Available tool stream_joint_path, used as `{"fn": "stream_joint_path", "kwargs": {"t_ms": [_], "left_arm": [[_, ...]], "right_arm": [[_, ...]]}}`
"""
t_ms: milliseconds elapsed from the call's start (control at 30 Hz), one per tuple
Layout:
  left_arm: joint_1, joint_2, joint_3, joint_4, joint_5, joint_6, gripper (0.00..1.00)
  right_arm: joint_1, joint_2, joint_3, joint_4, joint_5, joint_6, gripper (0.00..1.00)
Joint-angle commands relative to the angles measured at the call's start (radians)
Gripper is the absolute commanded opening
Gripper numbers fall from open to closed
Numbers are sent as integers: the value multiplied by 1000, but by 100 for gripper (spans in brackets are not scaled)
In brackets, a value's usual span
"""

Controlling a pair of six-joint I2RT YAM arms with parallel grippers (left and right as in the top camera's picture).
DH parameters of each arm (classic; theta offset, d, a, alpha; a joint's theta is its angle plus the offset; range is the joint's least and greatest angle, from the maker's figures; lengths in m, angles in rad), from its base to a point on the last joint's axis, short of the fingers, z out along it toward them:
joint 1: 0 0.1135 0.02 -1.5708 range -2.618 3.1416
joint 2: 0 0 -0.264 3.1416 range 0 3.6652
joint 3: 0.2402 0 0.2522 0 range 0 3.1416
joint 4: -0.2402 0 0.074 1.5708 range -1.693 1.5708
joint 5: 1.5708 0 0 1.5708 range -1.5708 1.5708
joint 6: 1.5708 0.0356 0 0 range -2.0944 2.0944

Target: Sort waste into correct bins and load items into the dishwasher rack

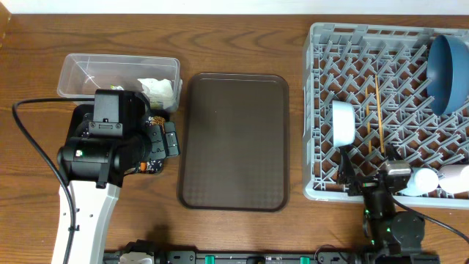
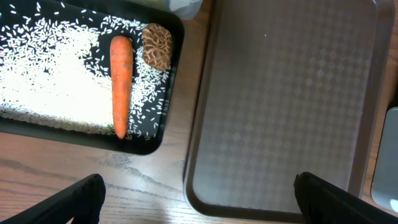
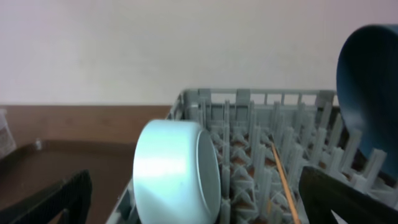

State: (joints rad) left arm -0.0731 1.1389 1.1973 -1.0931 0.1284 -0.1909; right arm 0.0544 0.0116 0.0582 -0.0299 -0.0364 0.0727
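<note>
Overhead: large square grey plastic dishwasher rack [image 1: 388,110] at far right. It holds a dark-blue bowl tilted on its side in its far right corner, a white bowl [image 1: 343,123] on its side at the left wall, a pair of thin wooden chopsticks [image 1: 379,114] lying across the pegs, and small white cups [image 1: 425,180] at the near right edge, insides not visible. An empty-looking brown rectangular serving tray [image 1: 234,139] sits at centre. A clear plastic tub [image 1: 117,73] stands far left with a crumpled white tissue [image 1: 157,89] in its right end. The left arm [image 1: 95,154] covers the table just near of the tub, so the shallow black tray is hidden from this view. The left wrist view shows it: shallow black tray [image 2: 163,118], just left of the serving tray and apart from it, carrying scattered white rice grains [image 2: 50,74], a small orange carrot [image 2: 121,84] and a brown food scrap [image 2: 157,46] beside the carrot's top. Left gripper [image 2: 199,205] has its fingers spread wide, holding nothing. The right wrist view looks level into the rack, giving white bowl, chopsticks and dark-blue bowl edge from the near side. Right gripper [image 3: 199,205] also has its fingers spread wide and holds nothing, with the white bowl ahead of them.
</note>
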Motion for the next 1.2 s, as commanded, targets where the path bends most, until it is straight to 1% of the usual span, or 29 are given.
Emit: {"fn": "stream_joint_path", "kwargs": {"t_ms": [0,133,300,1033,1167], "left_arm": [[5,2,9,-2,3,-9,98],[5,2,9,-2,3,-9,98],[5,2,9,-2,3,-9,98],[5,2,9,-2,3,-9,98],[3,-40,4,-2,2,-9,98]], "right_arm": [[-19,-6,-53,40,3,45,99],[-19,-6,-53,43,2,47,99],[-19,-6,-53,-43,3,46,99],[-19,-2,-53,-42,3,46,99],[-19,-2,-53,-42,3,46,99]]}}
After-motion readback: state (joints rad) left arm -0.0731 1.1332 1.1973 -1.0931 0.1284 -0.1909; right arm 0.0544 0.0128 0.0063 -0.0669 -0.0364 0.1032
